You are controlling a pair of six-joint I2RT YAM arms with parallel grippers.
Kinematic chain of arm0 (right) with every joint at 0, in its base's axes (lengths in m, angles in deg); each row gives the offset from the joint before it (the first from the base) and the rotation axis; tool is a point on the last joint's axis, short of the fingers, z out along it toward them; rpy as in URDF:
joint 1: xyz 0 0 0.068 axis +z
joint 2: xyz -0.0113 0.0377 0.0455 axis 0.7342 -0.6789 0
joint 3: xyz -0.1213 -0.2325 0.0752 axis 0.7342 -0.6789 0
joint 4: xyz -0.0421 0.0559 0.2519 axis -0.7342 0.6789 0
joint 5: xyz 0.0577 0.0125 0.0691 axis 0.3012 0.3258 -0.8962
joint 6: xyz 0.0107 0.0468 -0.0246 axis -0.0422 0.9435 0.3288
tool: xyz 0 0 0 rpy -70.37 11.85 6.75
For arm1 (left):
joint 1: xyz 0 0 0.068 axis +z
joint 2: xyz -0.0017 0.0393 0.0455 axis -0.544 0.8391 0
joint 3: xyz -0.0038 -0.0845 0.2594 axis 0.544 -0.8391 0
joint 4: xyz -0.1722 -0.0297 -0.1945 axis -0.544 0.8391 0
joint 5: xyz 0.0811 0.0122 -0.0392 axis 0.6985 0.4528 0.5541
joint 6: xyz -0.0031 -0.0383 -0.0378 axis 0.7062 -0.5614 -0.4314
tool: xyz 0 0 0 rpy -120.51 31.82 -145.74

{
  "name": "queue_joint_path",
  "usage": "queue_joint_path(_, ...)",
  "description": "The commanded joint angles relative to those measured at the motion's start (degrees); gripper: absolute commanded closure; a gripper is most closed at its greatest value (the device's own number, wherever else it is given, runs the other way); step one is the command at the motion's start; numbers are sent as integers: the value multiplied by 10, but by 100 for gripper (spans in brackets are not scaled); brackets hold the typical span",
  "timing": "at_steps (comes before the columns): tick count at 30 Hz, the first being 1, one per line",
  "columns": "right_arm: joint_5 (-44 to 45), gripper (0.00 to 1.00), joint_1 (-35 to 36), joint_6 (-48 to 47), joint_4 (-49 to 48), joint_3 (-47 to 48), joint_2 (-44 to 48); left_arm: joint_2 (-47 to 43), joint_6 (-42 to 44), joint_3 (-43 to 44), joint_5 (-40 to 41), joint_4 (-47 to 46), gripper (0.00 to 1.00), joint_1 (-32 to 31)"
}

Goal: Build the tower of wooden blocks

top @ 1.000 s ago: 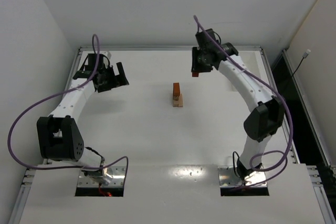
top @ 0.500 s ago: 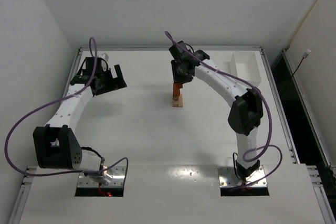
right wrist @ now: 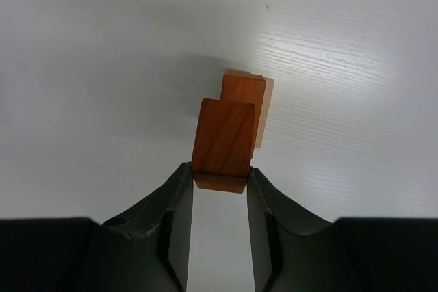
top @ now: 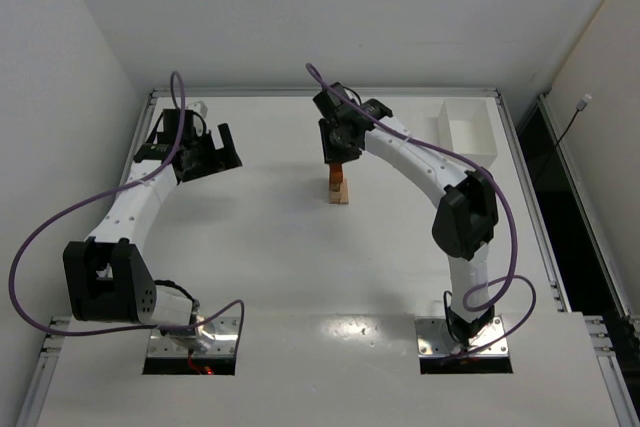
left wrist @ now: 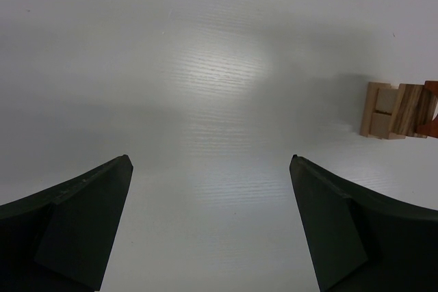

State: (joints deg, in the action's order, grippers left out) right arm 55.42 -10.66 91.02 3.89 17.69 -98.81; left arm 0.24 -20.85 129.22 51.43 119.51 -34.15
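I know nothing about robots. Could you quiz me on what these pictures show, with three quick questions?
1. True or false: the left gripper is holding something.
2. The block in the right gripper is: A tan, B reddish-brown, C white.
3. Fill in: the white tray sits at the far ___ corner of the table.

Key: 1 false; 2 B; 3 right.

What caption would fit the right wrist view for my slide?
Right gripper, fingers shut on a reddish-brown block, poised over the wood block tower.
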Motion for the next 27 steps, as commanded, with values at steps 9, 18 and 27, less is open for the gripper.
queue_joint_path(9,-5,100,-6,25,-18,0,-19,-1,0,16,-11,-3,1,-5)
queue_joint_path(18,-16,93,-6,30,-18,5,-29,5,0,16,-16,-3,1,-5)
queue_joint_path(27,-22,75,-12,30,-18,0,-29,15,0,22,-16,-3,1,-5)
